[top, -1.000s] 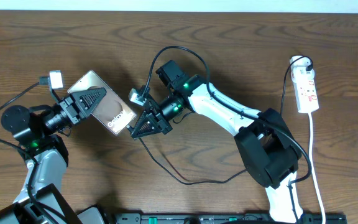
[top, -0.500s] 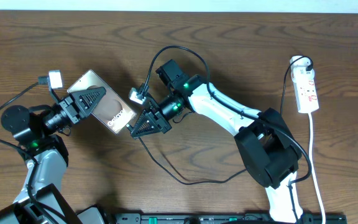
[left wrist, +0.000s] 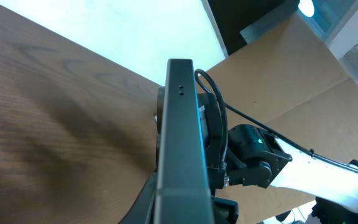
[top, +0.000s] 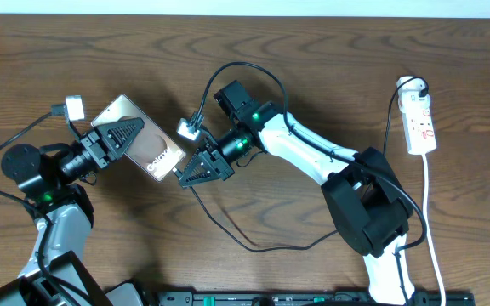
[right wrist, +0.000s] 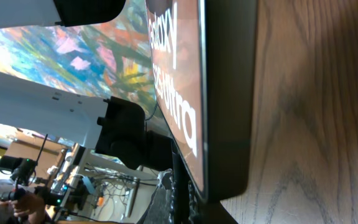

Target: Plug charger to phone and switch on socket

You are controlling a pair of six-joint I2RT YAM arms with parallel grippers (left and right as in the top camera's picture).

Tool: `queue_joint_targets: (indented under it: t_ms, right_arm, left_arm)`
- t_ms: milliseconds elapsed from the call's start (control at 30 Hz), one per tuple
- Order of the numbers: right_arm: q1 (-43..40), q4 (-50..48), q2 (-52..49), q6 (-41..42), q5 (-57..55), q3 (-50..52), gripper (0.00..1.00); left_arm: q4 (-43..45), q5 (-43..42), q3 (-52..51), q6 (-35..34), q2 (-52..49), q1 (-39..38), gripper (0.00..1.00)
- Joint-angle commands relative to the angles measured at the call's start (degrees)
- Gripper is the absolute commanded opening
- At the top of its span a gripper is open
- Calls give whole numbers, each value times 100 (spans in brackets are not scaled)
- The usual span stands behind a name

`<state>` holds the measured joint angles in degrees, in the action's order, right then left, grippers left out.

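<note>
The charger [top: 253, 246] lies nearest, its thin black cable sagging in a loose loop on the wooden surface [top: 313, 51]. It is light and limp and will trail wherever the tip is led, so the only useful hold is right behind the small plug tip, where it is stiff enough to aim. Up from that loop the cable rises into my right gripper [top: 192, 174], which sits just beside the lettered end of the phone [top: 156, 157]. Those jaws are clenched on the tip, though the wrist camera shows mostly the phone's dark edge and white label. My left gripper [top: 134, 134] grasps the phone, one finger across its pinkish-bronze screen. In the left wrist view it stands edge-up between my fingers. It is a thin, rigid, smooth slab, light but slippery, and I judge it could pivot in the pinch if the plug pushes off-centre. It is best held across the flat faces near the middle and braced against the push. Farthest off, at the right edge, the white socket [top: 421, 123] lies well apart from both grippers, a black plug [top: 418, 86] seated at its far end. It looks light enough to slide when a switch is pressed, so I would press straight down.
</note>
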<state>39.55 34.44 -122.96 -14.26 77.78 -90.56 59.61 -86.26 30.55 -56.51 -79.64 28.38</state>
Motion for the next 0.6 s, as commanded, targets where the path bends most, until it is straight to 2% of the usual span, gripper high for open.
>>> queue_joint_targets:
  t_ms: [0, 367, 567]
  right_arm:
    - [-90, -81, -55, 55, 195, -55, 1]
    - [-127, 28, -55, 44, 55, -55, 1]
    - [-229, 413, -55, -330, 55, -55, 1]
  left_arm:
    - [28, -380, -48, 50, 33, -52, 7]
    - [-17, -382, -50, 28, 33, -232, 7]
    - [-15, -382, -50, 28, 33, -313, 7]
